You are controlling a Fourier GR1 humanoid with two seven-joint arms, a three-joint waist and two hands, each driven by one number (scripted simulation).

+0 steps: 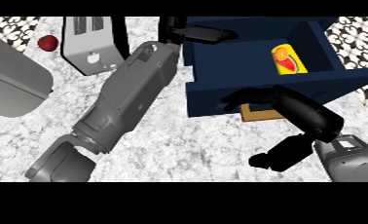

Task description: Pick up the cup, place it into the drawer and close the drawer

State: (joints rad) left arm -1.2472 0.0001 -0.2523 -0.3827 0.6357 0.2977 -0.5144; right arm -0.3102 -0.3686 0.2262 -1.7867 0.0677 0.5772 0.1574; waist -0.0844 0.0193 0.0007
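Now one cup (pixel 288 60), yellow with a red mark, lies on its side inside the one open blue drawer (pixel 215 99), toward its right wall. Two hands show. The left hand (pixel 205 34) rests its curled fingers on the drawer's far left corner, holding nothing. The right hand (pixel 302 113) has relaxed fingers touching the drawer's near front. Far left are one toaster (pixel 90 45) and one red apple (pixel 48 43).

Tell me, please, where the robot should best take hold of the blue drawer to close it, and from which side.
Probably the drawer's front panel, approached from the counter side nearest the robot. That panel is broad and flat, the right hand is already at it, and the cup lies inside, out of the way.
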